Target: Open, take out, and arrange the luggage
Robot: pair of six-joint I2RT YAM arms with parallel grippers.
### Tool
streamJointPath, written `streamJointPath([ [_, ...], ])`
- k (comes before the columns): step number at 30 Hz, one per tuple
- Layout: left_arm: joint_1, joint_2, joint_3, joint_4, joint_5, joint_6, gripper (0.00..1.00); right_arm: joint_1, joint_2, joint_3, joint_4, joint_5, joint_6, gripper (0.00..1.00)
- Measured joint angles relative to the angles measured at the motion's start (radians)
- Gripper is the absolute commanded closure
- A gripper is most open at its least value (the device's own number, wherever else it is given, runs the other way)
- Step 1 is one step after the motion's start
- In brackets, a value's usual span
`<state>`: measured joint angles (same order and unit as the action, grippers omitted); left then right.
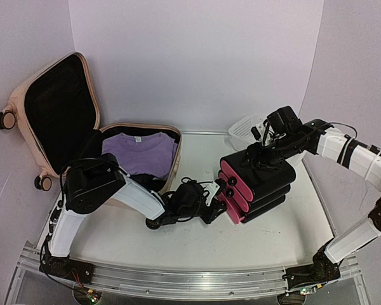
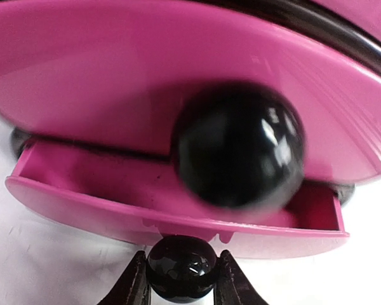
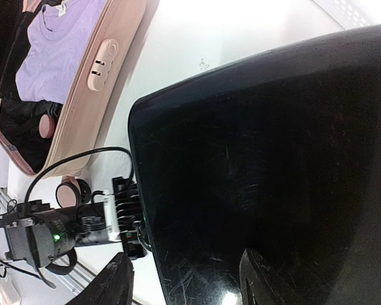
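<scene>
Since the luggage [image 1: 60,108] already lies open at the far left corner of the tabletop [image 1: 178,238], its lid propped up against the left wall and a purple shirt [image 1: 140,151] lying in the lower half, we judge the opening done and the arranging begun. The work in hand is on the black chest of drawers [image 1: 273,176], which stands between the middle of the tabletop and its right edge. Our left pincer [image 2: 181,260] is narrowed onto a small black knob [image 2: 181,273], one finger touching each side, and the pink drawer [image 2: 178,184] behind that knob stands a little way out.

Next, we judge, comes a straight, level pull on the knob to draw the drawer fully out, with the chest held steady so it does not slide.

Our left arm [image 1: 136,197] lies low, reaching from the near left corner across the front of the luggage to the chest's pink face. Our right arm [image 1: 355,152] rises along the right edge, folds back and comes down over the chest's top. The right pincer [image 3: 187,264] has its fingers partly open over the black top, holding nothing; we cannot tell whether it presses on it.
</scene>
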<state>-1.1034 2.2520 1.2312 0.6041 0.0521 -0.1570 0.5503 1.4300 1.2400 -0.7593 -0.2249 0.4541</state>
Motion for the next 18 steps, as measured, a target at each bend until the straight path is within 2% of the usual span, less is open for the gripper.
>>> streamJointPath([
  [8,-0.003,-0.165,-0.229,-0.011,-0.017,-0.001,0.71,0.000,-0.005,-0.006,0.000,0.000,0.000,0.41],
  [13,-0.012,-0.215,-0.298,-0.010,-0.030,-0.032,0.67,0.000,-0.006,-0.006,0.001,0.000,-0.001,0.41],
  [15,-0.013,-0.216,-0.299,-0.010,-0.032,-0.045,0.59,0.000,-0.006,-0.006,0.001,0.000,-0.001,0.41],
  [18,-0.014,-0.220,-0.303,-0.007,-0.029,-0.055,0.32,0.000,-0.006,-0.006,0.001,-0.001,-0.001,0.41],
])
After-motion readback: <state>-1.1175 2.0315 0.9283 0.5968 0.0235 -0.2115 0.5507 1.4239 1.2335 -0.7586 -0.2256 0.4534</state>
